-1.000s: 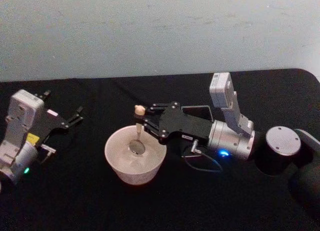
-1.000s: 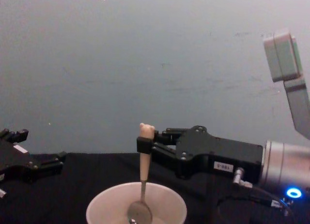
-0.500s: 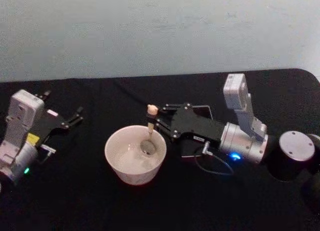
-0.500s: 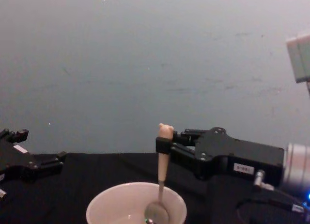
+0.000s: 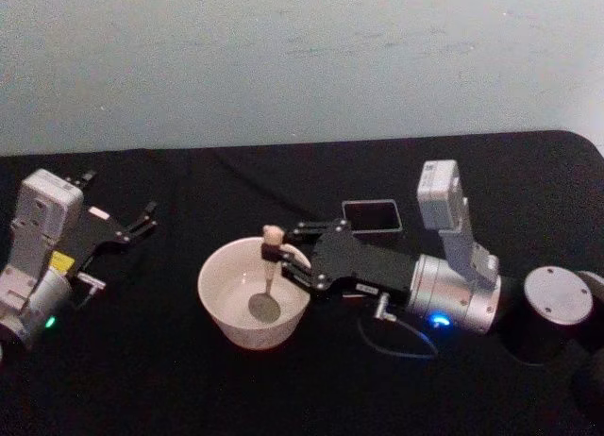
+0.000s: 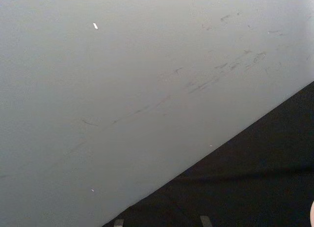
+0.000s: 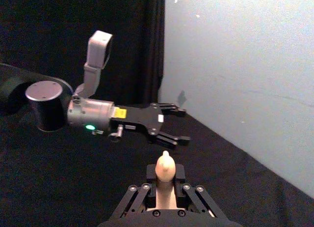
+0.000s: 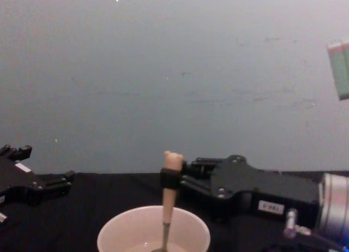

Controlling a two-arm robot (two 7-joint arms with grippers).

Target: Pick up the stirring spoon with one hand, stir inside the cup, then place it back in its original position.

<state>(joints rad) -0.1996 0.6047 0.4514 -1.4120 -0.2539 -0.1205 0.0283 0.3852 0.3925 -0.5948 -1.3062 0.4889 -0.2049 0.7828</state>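
The stirring spoon [image 5: 270,266] stands upright in the cream-white cup [image 5: 223,277], its metal bowl low inside and its bear-head knob above the rim. My right gripper [image 5: 273,256] reaches in from the right and is shut on the beige handle just below the knob. From the chest view the spoon [image 8: 169,200] rises out of the cup [image 8: 125,230] with the right gripper [image 8: 170,179] clamped around it. The right wrist view shows the knob [image 7: 164,165] between the fingers [image 7: 146,188]. The dark grey square holder [image 5: 370,203] stands behind the right arm. My left gripper [image 5: 121,196] rests open at the far left.
A black cloth covers the table [image 5: 170,389], with a pale wall behind it. The left arm [image 7: 98,113] lies across the table beyond the spoon in the right wrist view, and a thin cable loops under the right wrist [image 5: 396,337].
The right gripper carried the spoon to the right side of the cup, then back left and nearer to me, sweeping its bowl around inside. The left arm stayed still.
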